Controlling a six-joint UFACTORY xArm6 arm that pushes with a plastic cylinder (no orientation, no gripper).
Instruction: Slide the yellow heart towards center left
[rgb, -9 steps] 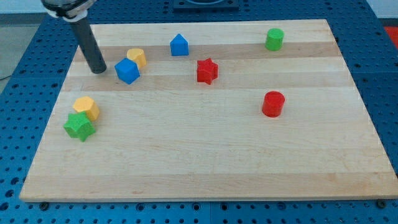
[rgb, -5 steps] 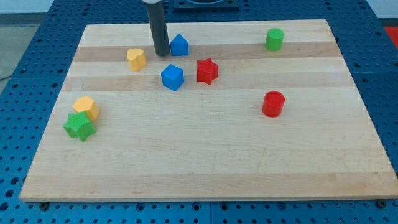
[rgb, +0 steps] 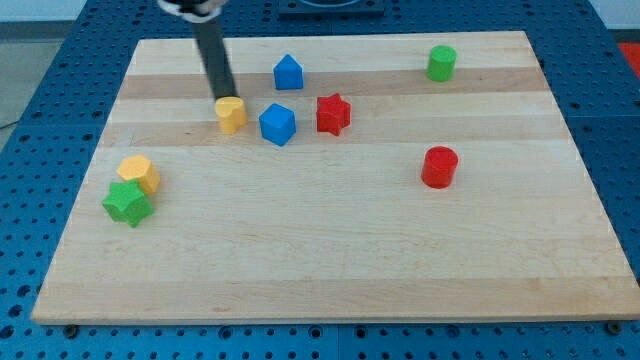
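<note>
The yellow heart (rgb: 232, 114) lies on the wooden board (rgb: 330, 250), upper left of middle, just left of a blue cube (rgb: 277, 124). My tip (rgb: 224, 97) touches the heart's upper-left edge; the dark rod rises from it toward the view's top. A second yellow block (rgb: 137, 173), hexagonal in shape, sits near the left edge, touching a green star (rgb: 127, 203) below it.
A blue house-shaped block (rgb: 288, 72) sits right of the rod near the top. A red star (rgb: 332, 114) is right of the blue cube. A red cylinder (rgb: 438, 167) is right of middle. A green cylinder (rgb: 441, 63) stands at the top right.
The blue cube slid right between the first two frames. The rod then came back left and pushed the yellow heart down and right, close to the cube.
</note>
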